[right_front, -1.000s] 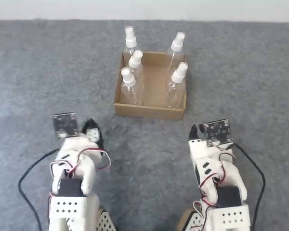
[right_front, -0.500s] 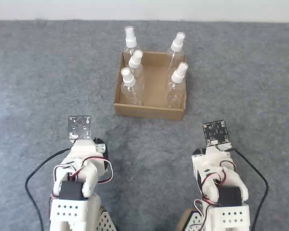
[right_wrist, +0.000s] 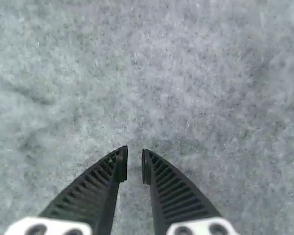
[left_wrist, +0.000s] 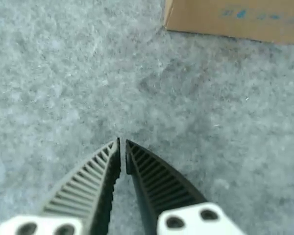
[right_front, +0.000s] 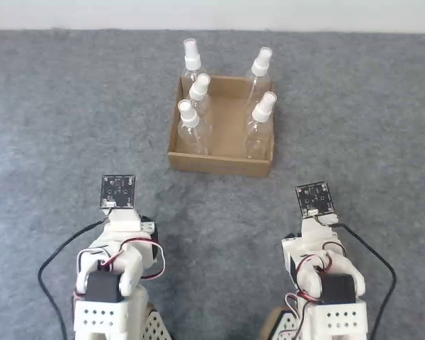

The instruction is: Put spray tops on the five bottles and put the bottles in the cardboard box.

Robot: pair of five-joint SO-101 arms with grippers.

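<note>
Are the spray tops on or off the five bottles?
On. Each of the five bottles standing at the cardboard box carries a white spray top in the high view.

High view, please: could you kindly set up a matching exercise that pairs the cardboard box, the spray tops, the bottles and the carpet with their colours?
Things:
1. cardboard box
2. spray tops
3. bottles
4. carpet

Colours:
A. grey
B. clear
C. brown
D. white

Pairs: 1-C, 2-D, 3-B, 4-A.
</note>
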